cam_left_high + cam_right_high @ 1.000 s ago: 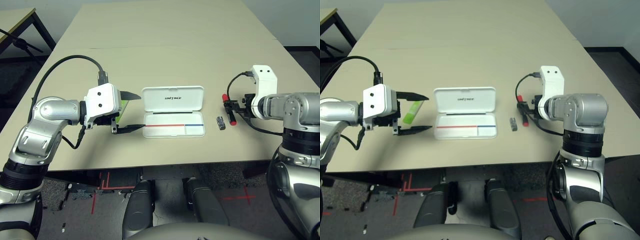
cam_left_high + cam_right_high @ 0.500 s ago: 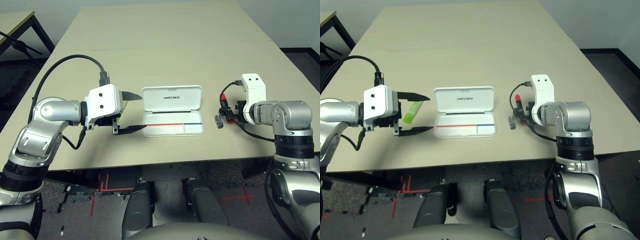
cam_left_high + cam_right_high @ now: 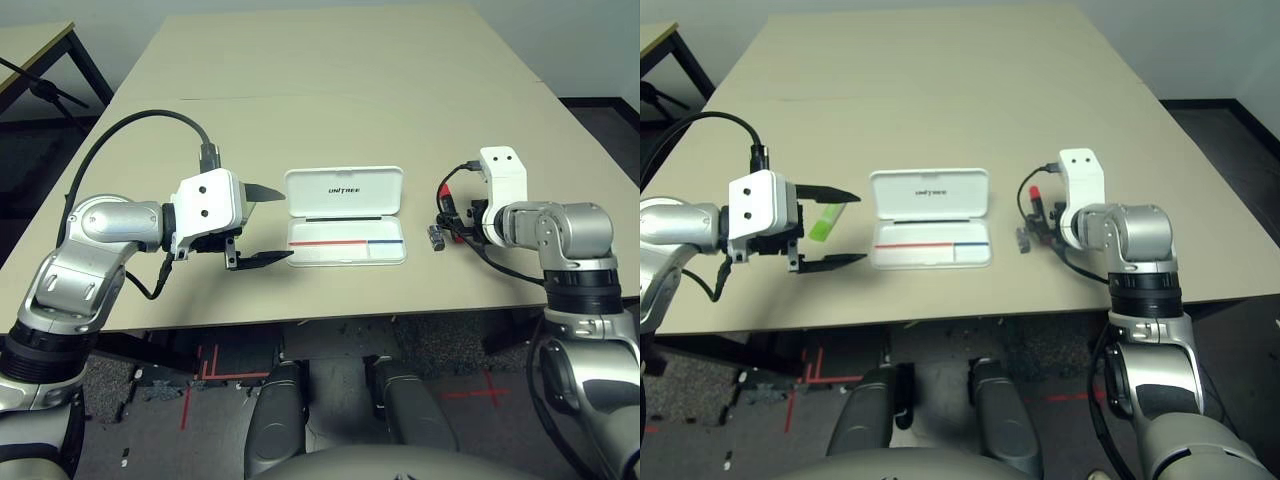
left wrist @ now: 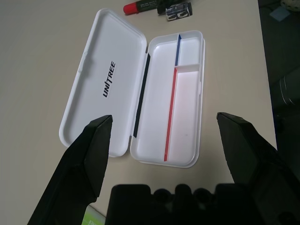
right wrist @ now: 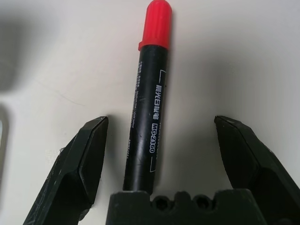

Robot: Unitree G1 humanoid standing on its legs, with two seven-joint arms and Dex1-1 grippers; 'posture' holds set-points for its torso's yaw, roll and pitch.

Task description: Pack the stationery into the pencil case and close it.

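Observation:
The white pencil case (image 3: 346,243) lies open in the middle of the table, its lid (image 4: 105,79) with the dark lettering folded back and a red and blue stripe in the base (image 4: 185,117). My left gripper (image 3: 265,224) hovers open just left of it, fingers pointing at the case. The lime-green highlighter (image 3: 825,222) lies on the table beside that gripper's far finger. Right of the case are the small silver-grey block (image 3: 436,238) and the red-capped black marker (image 5: 147,108). My right gripper (image 5: 161,122) stands open, one finger on each side of the marker, not touching it.
The beige table (image 3: 330,90) stretches far back behind the case. Its front edge (image 3: 330,318) runs close below the case. A black cable (image 3: 130,125) arches over my left wrist. Another table's corner (image 3: 30,40) shows at the far left.
My right arm has lowered its open gripper around the marker. The left arm and the case have stayed put.

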